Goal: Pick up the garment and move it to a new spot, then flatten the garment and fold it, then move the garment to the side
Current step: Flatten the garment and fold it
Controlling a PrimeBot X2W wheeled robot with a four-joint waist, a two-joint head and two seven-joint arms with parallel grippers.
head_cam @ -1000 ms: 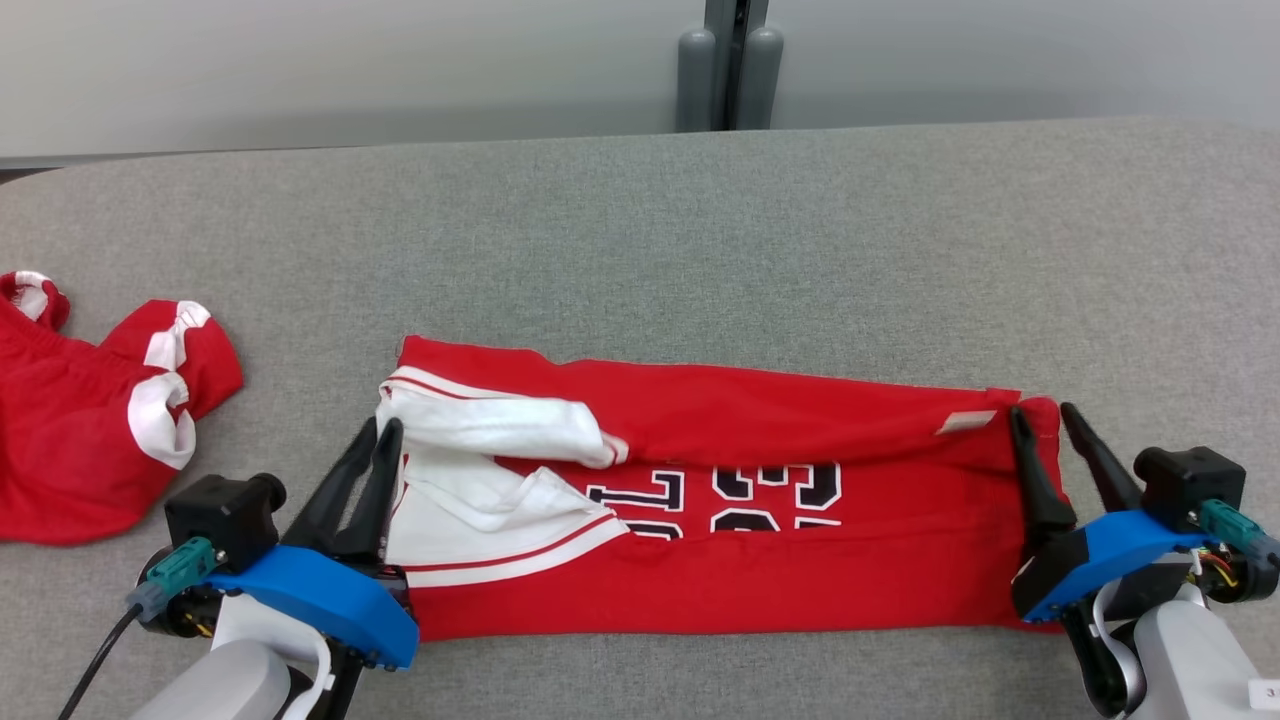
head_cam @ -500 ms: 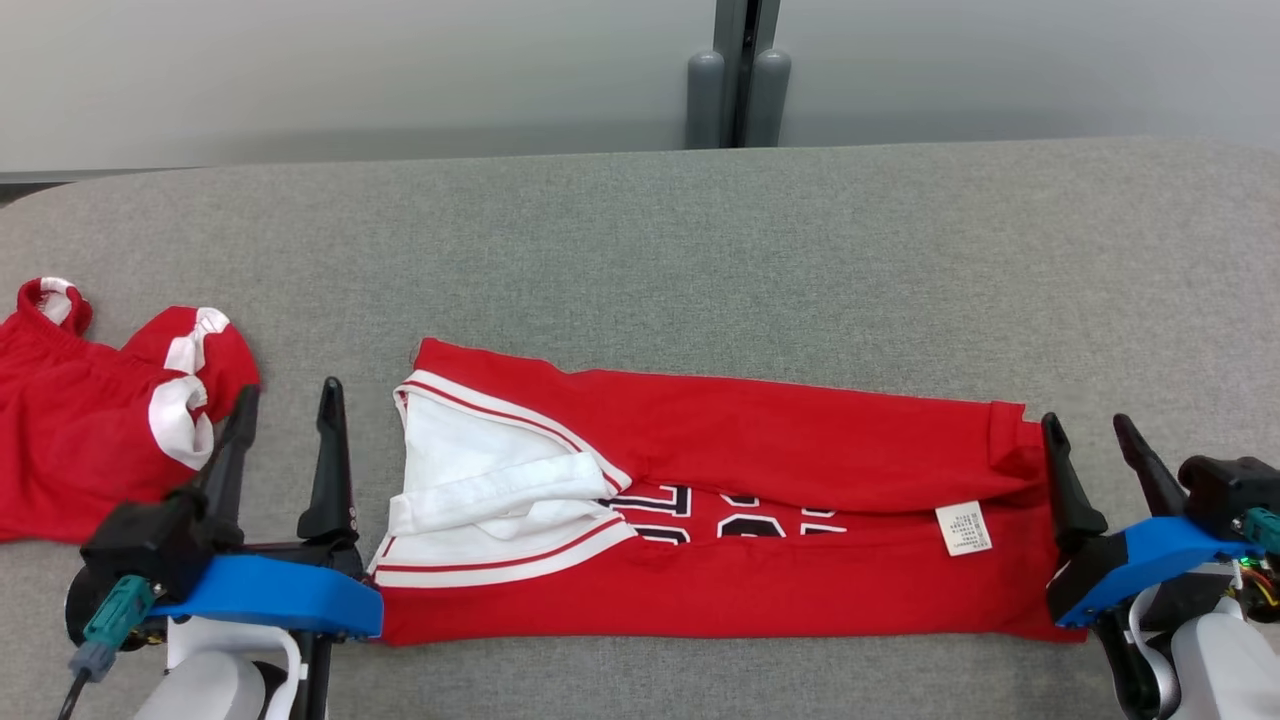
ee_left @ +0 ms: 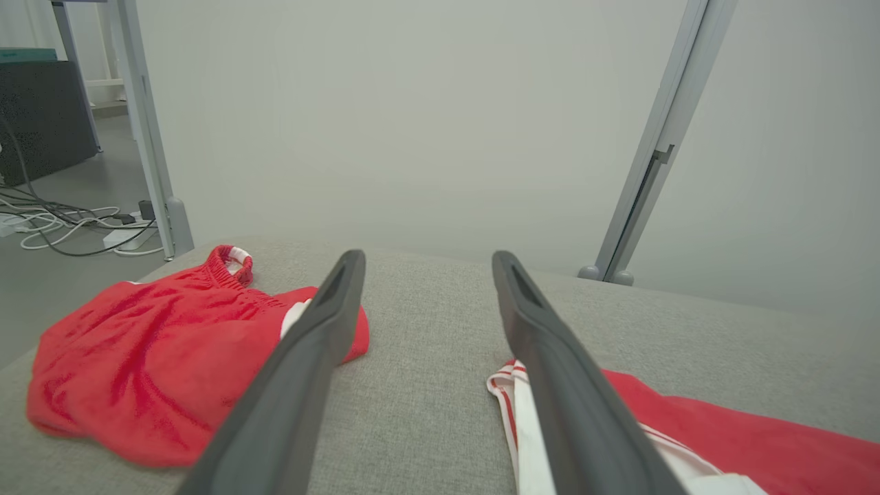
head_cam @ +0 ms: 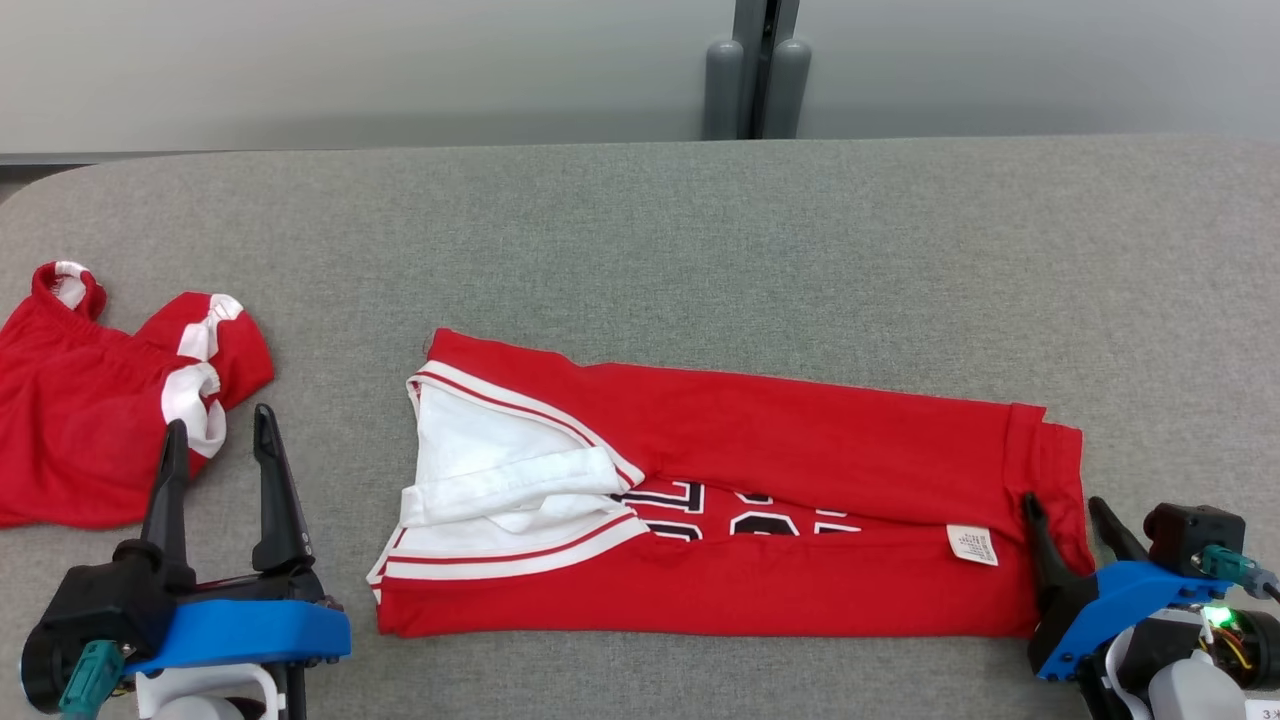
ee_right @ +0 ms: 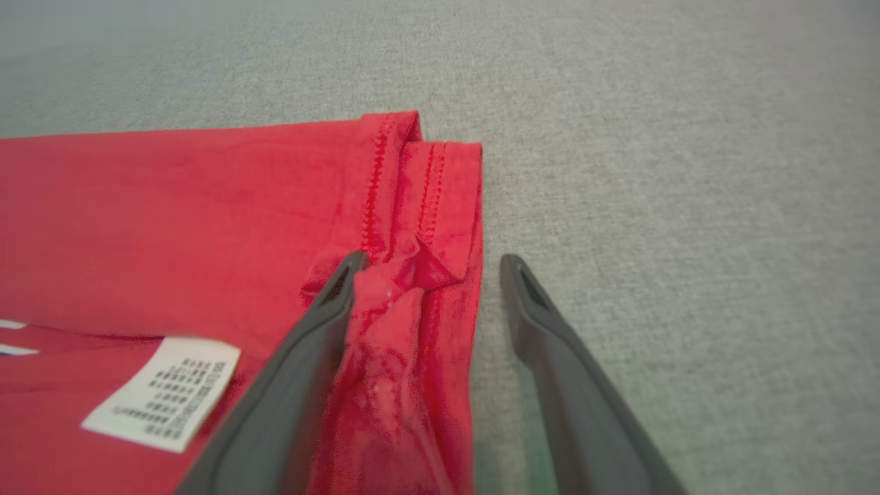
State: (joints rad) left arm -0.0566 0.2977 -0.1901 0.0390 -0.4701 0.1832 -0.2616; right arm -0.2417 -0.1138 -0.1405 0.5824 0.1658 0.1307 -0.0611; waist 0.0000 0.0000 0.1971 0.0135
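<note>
At the near edge of the grey padded table (head_cam: 640,250), both grippers stand with their fingers spread wide and hold nothing. The left gripper (head_cam: 220,420) points away from the robot over bare table, between a loose heap of red and white shorts (head_cam: 80,440) on its left and the red jersey (head_cam: 800,450) on its right, touching neither. The right gripper (head_cam: 1062,502) sits at the jersey's right end, with a rumpled corner of the hem lying loose between its open fingers. The jersey lies across the middle of the table as a long flat band. Its far half is folded toward the robot over black and white lettering, its white collar end points left, and a small white label (head_cam: 972,545) sits near the hem. Beyond the table is a pale wall with a grey post (head_cam: 755,70). The task seems to be in its folding step, with one lengthwise fold laid down and let go. The next move likely calls for a fresh grip on one end, to bring that end over the other, before the jersey goes to the side. A second ago the left fingers were pinched together at the collar end and the right fingers were narrower at the hem. Now both are open, the left arm has drawn off to the left, and the label has turned over to face up.
</note>
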